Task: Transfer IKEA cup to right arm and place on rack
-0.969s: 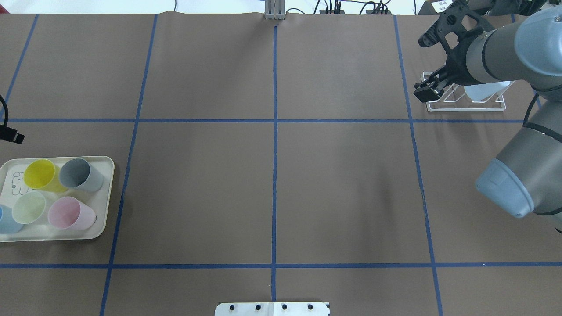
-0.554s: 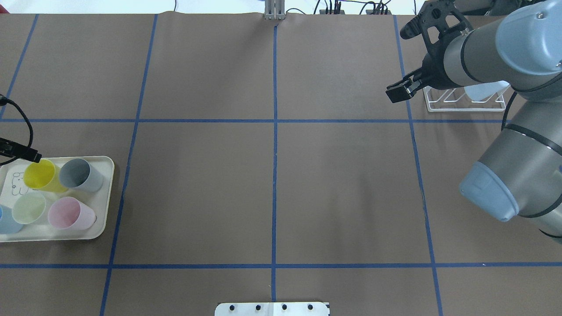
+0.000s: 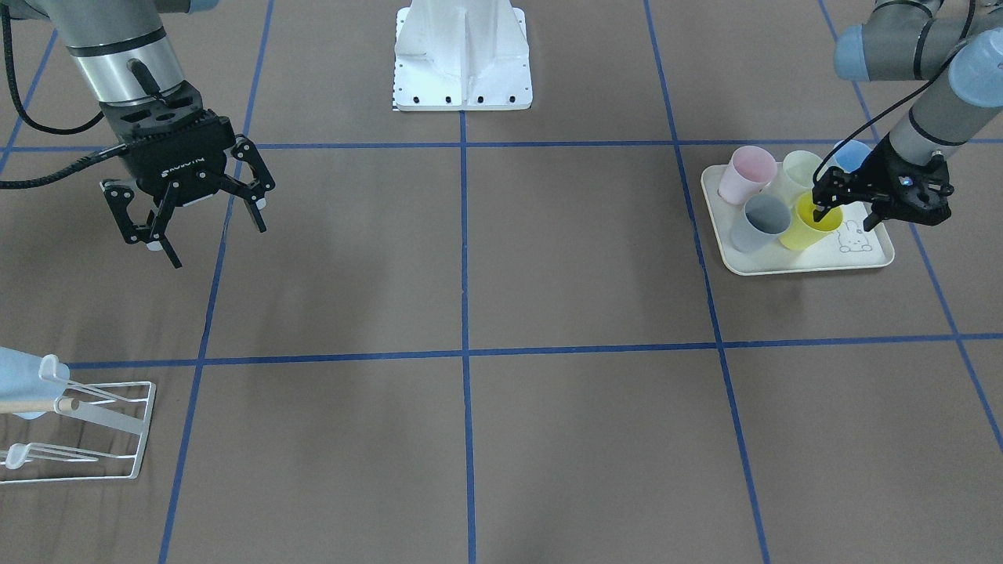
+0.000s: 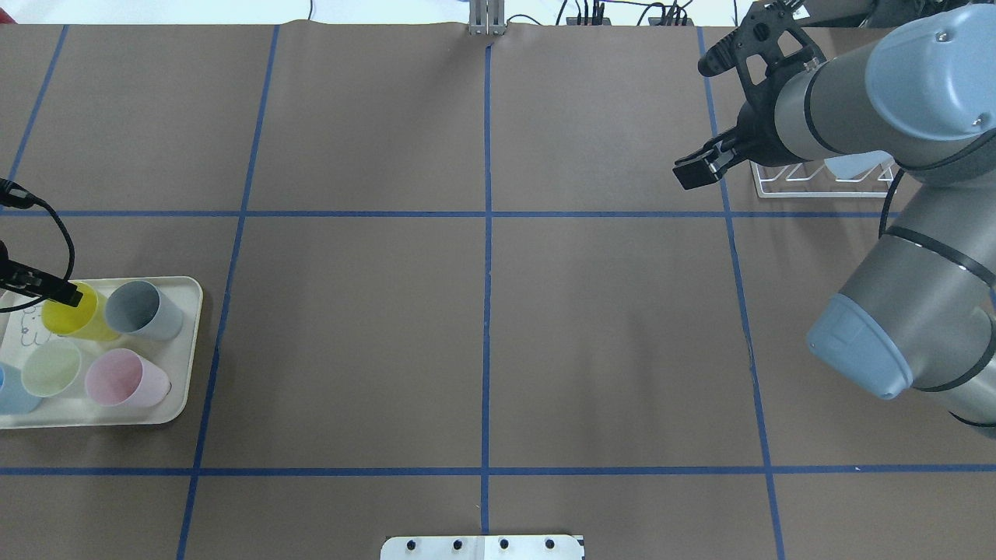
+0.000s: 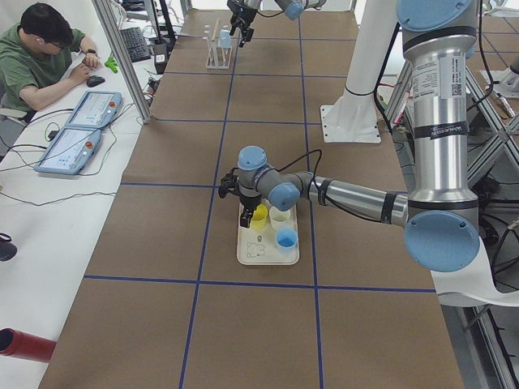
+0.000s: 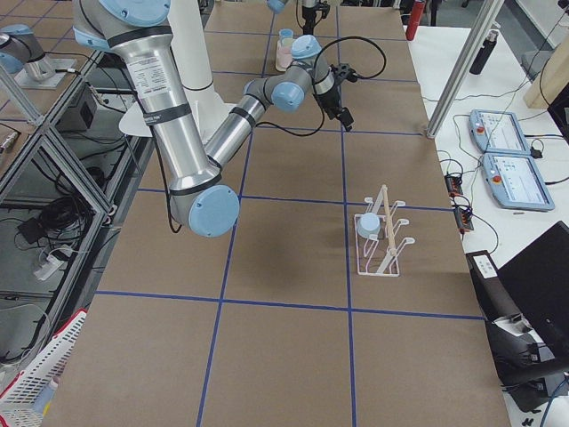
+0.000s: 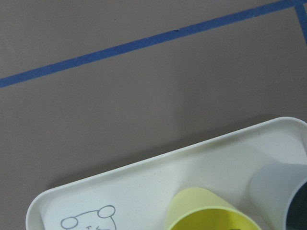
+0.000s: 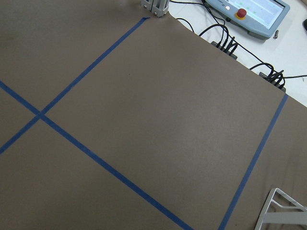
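The left gripper (image 3: 845,218) hangs over the tray (image 3: 783,269) with its jaws apart, one finger above the mouth of the yellow cup (image 3: 807,233) and the other outside its rim, gripping nothing. That cup stands upright on the tray, just beside a grey cup (image 3: 756,225). The right gripper (image 3: 208,231) is empty with its fingers spread wide. It hangs above the table (image 3: 548,258), apart from the rack (image 3: 98,411), where a blue cup (image 3: 16,368) already sits on a prong.

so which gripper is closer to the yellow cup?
Left. The left gripper is open right at the yellow cup rim on the tray; the right gripper hangs open across the table, nearer the rack.
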`<state>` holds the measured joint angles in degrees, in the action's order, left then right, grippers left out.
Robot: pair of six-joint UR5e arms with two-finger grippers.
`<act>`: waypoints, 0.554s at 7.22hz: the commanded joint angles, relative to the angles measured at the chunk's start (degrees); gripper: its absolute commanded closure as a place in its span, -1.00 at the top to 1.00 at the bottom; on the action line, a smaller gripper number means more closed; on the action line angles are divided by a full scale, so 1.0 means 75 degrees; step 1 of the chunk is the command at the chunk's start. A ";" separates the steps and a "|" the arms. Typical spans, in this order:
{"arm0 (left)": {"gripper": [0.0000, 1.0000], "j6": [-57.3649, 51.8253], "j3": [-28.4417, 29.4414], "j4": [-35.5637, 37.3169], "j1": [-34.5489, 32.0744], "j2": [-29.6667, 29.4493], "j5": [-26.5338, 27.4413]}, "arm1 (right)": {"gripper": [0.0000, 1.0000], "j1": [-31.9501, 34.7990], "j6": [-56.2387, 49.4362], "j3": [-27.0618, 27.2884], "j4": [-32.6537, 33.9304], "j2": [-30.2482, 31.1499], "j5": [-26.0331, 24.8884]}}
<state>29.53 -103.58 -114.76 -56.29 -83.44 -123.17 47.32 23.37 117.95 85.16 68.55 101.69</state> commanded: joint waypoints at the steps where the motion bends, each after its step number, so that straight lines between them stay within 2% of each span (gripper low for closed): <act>1: -0.53 -0.0011 0.0053 0.0008 0.0005 0.0004 -0.0018 | 1.00 -0.0051 -0.0011 0.0000 0.0000 0.0000 0.0001; 2: -0.71 -0.0011 0.0076 0.0020 0.0005 0.0004 -0.0262 | 1.00 -0.0063 -0.0011 0.0000 0.0000 0.0000 0.0001; 3: -1.00 -0.0023 0.0100 0.0009 0.0005 0.0004 -0.0670 | 1.00 -0.0063 -0.0011 0.0000 0.0000 -0.0011 0.0001; 4: -1.00 -0.0046 0.0100 0.0020 0.0005 0.0004 -0.0790 | 1.00 -0.0063 -0.0011 0.0011 0.0000 -0.0011 0.0001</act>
<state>29.34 -102.92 -114.66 -56.25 -83.41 -127.19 46.88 23.30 117.96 85.17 68.50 101.69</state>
